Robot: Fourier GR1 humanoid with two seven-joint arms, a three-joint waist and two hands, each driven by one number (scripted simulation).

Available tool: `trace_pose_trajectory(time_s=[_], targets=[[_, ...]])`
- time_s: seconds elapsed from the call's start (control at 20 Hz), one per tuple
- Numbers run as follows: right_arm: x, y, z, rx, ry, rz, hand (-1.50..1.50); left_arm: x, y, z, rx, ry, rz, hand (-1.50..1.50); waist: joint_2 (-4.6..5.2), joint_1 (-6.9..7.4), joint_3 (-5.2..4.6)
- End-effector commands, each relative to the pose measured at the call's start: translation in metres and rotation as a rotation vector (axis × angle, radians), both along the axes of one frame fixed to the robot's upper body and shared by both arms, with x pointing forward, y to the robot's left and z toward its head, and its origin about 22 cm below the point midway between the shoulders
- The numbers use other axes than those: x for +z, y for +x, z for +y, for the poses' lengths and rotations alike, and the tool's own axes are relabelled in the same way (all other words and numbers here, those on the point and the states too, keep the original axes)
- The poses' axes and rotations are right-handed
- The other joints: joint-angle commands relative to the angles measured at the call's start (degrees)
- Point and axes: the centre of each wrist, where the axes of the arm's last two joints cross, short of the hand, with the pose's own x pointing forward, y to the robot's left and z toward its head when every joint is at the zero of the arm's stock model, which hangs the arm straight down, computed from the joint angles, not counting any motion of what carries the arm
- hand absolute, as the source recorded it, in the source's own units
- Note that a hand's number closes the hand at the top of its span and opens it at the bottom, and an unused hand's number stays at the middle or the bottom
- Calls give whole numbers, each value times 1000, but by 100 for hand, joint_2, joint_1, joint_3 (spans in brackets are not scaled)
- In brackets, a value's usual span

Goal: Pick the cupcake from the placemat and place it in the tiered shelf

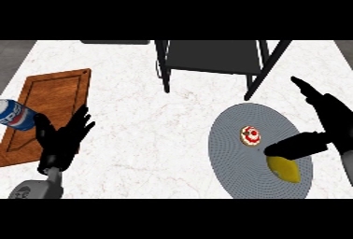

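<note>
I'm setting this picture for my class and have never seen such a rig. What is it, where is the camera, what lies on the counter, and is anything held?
This is one view from a robot's head, looking down at a counter. The black shapes are its hands. The left hand rests open at the left, by a board with a can at its edge. The right hand is open beside a placemat, its thumb over it. On the placemat lie a cupcake and a yellow item. A shelf stands behind. Nothing is held.

Pepsi branding, on blue can (14, 114)
</note>
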Motion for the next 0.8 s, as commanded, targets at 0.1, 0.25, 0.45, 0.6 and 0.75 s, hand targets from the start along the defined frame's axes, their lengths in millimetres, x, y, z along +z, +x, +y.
trace_pose_trajectory(time_s=[0.1, 0.25, 0.45, 0.6, 0.75], targets=[[1, 15, 37, -7, -74, 101, -150, -21, -6, -8, 22, 0, 58, 0, 31, -53, -45], [-12, 12, 24, -27, -115, 146, -150, -15, 1, -8, 15, 2, 56, 0, 24, -116, -42], [-33, 9, 22, -67, -145, 134, -150, -24, -6, 6, 34, 4, 61, 0, 27, -126, -41], [-52, -1, 51, -56, -164, 136, -150, 0, 4, 6, 31, -8, 52, 0, 18, -109, -39], [-45, 5, 36, -77, -161, 129, -150, -14, -11, -8, 21, -1, 74, 0, 16, -109, -38]])
